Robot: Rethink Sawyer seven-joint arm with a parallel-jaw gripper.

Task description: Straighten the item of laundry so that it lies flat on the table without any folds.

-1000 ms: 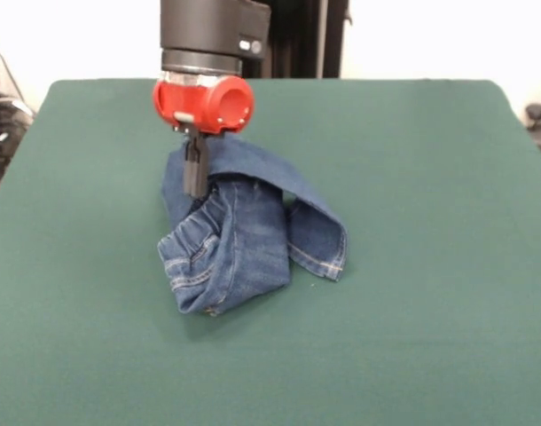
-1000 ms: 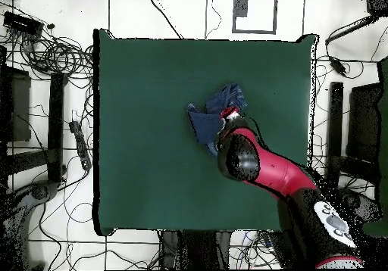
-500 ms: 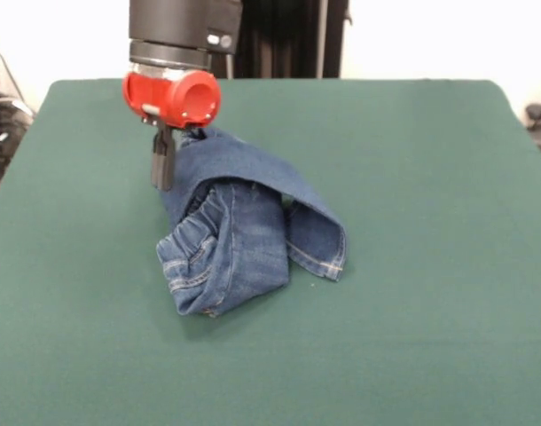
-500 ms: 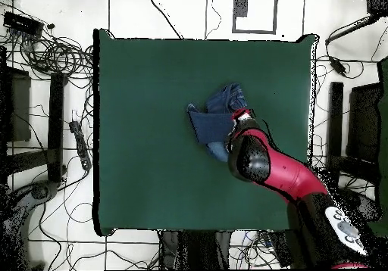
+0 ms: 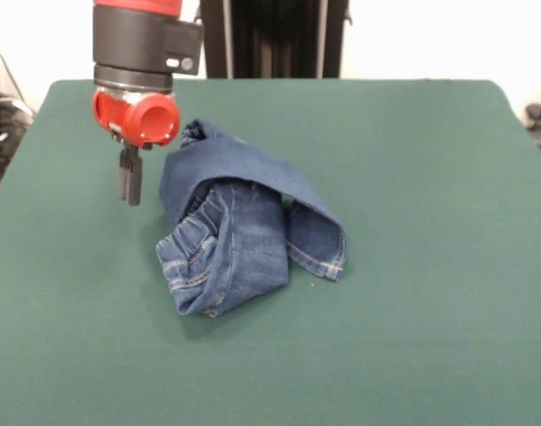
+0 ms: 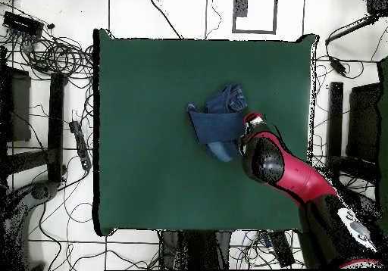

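Observation:
The item of laundry (image 5: 239,235), blue denim jeans, lies bunched in a folded heap a little left of the table's (image 5: 430,195) middle, with one hemmed leg looped over to the right. My gripper (image 5: 129,197) hangs just left of the heap, clear of the cloth and above the green surface, its fingers shut on nothing. In the overhead view the jeans (image 6: 216,124) sit right of the table's (image 6: 144,139) centre. The red arm (image 6: 265,158) ends at their right edge and hides the fingers.
Cables and dark equipment (image 6: 45,52) lie on the floor around the table in the overhead view. Black stands (image 5: 270,40) rise behind the table's far edge.
My gripper has moved left, off the top fold of the jeans, and now hangs beside them. The upper fold has settled slightly; the heap stays where it was.

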